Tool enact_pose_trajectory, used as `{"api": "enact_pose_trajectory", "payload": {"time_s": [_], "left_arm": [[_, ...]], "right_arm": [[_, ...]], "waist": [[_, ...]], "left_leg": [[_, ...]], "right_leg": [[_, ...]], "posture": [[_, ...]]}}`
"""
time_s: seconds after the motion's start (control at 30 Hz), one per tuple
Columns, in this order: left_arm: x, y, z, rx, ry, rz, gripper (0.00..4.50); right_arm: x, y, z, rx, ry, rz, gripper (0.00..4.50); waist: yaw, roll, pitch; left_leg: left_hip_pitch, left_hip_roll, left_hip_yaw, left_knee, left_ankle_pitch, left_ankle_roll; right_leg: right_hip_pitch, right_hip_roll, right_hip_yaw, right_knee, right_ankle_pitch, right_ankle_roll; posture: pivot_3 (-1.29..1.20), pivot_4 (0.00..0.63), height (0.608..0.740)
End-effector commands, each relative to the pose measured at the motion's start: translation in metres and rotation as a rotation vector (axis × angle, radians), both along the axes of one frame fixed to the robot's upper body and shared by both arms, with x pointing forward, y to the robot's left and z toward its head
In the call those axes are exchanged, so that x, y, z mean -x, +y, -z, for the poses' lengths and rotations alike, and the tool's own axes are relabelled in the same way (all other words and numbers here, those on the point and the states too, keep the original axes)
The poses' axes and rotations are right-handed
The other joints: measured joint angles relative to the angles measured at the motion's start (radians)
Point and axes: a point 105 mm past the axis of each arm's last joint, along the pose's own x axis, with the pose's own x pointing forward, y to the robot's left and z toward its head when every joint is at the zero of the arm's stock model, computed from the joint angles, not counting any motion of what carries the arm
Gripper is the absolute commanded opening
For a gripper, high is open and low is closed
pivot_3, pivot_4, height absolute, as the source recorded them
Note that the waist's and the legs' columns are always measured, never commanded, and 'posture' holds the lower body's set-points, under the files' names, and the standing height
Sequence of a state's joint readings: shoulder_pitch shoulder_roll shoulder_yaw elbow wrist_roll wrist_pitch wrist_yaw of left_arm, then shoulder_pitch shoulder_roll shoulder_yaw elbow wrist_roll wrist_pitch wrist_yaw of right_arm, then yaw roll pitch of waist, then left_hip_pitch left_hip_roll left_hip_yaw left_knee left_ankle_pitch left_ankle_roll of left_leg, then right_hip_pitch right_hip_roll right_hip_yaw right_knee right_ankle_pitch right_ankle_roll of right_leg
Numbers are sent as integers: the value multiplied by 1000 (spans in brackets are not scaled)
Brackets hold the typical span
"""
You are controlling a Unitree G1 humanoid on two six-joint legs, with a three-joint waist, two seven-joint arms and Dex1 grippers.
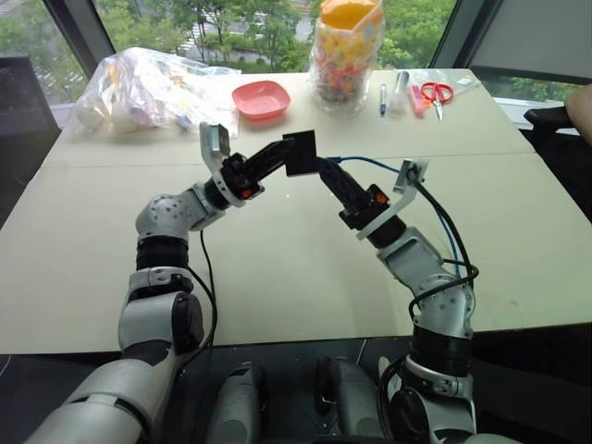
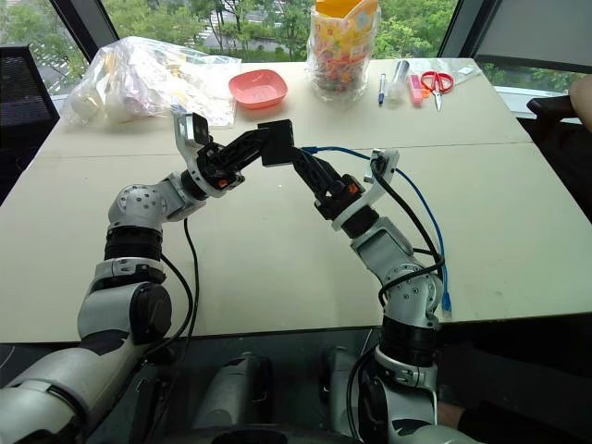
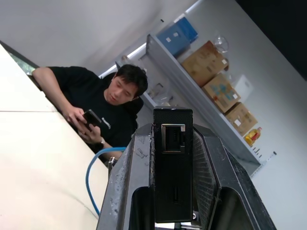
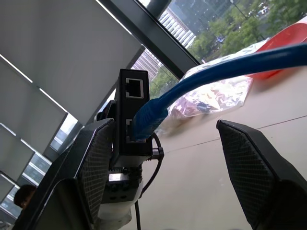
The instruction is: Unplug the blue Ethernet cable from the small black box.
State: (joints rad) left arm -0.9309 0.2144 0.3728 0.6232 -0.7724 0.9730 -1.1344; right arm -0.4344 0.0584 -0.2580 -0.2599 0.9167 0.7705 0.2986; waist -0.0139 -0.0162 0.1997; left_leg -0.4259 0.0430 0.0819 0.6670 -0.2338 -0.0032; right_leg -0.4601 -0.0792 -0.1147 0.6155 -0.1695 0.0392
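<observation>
My left gripper [image 1: 294, 154] is shut on the small black box [image 1: 301, 153] and holds it up above the table's middle. In the left wrist view the box [image 3: 172, 167] sits clamped between the two fingers with an empty port facing the camera. The blue Ethernet cable [image 4: 230, 67] is plugged into the lower of two ports on the box [image 4: 128, 139]. My right gripper [image 4: 163, 127] stands open, one finger beside the box and the other clear of it, with the plug end between them untouched. From the box the cable [image 1: 370, 163] runs right and down past my right arm.
The beige table [image 1: 277, 268] carries a pink bowl [image 1: 261, 98], a clear plastic bag [image 1: 148, 88], a bag of colourful items [image 1: 347, 55], pens [image 1: 382, 97] and red scissors [image 1: 437, 92] along its far side. A person [image 3: 96, 110] sits at the table's right edge.
</observation>
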Motion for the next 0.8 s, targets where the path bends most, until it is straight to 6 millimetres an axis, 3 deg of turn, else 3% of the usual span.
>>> {"api": "enact_pose_trajectory", "payload": {"time_s": [0.03, 0.2, 0.23, 0.5, 0.8], "left_arm": [[4, 0, -9, 17, -39, 7, 485], [4, 1, -9, 22, -36, 2, 485], [4, 1, -9, 21, -35, 0, 485], [-3, 6, -11, 34, -38, -53, 485], [-13, 38, -17, 49, -45, -155, 485]], "right_arm": [[2, 3, -15, -35, -55, -14, 2766], [5, 6, -16, -54, -60, -35, 277], [5, 6, -16, -57, -60, -39, 83], [5, 14, -10, -66, -28, -58, 83], [-8, -21, -8, -106, 10, 51, 83]], "waist": [[0, 0, 0], [0, 0, 0], [1, 0, 0], [1, 0, 0], [0, 0, 0]], "left_leg": [[0, 0, 0, 0, 0, 0], [0, 0, 0, 0, 0, 0], [0, 0, 0, 0, 0, 0], [0, 0, 0, 0, 0, 0], [0, 0, 0, 0, 0, 0]], "right_leg": [[0, 0, 0, 0, 0, 0], [0, 0, 0, 0, 0, 0], [0, 0, 0, 0, 0, 0], [0, 0, 0, -1, 0, 0], [0, 0, 0, -1, 0, 0]], "posture": [[0, 150, 740], [0, 150, 740], [0, 150, 740], [0, 150, 740], [0, 150, 740]]}}
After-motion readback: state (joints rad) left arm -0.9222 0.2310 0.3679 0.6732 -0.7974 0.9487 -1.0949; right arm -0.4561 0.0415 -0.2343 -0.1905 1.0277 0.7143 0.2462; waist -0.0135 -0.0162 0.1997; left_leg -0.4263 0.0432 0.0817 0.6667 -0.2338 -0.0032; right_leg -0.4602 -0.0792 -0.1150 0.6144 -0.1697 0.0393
